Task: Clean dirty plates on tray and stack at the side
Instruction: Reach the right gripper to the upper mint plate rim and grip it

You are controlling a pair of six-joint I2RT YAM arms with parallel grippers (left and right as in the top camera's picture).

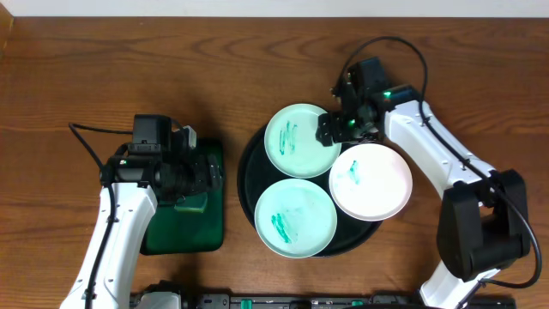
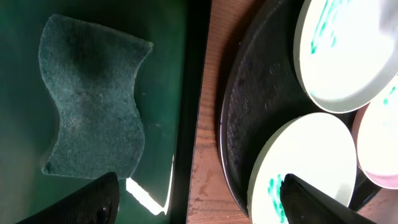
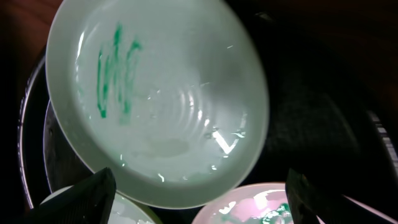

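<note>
The tray (image 1: pixel 247 176) sits mid-table with all three plates on it, and nothing is stacked at the side yet, so I judge the job to be at its very start. To the left of it lies the smaller dark green tray (image 1: pixel 184 233).

On the black one, a mint plate (image 1: pixel 296 140) sits at the far side with teal streaks. A second mint plate (image 1: pixel 294 217) sits at the near side, also smeared. The white plate (image 1: pixel 371 181) is to the right, marked too, and it seems to jut past the rim. The three lie close together.

The sponge (image 2: pixel 93 106) lies flat on the green tray.

My left gripper (image 2: pixel 199 200) hangs over the green tray's right edge, fingers spread wide and holding nothing. The sponge is off to one side of them, not between them. My right gripper (image 3: pixel 202 199) hovers above the far mint plate, near its right rim, equally splayed and empty.

The step in hand looks like taking hold of the far mint plate. My left must later shift over the sponge, drop and close across its narrow waist. My right first needs to steady the far plate or catch its rim, one finger under the lip.
</note>
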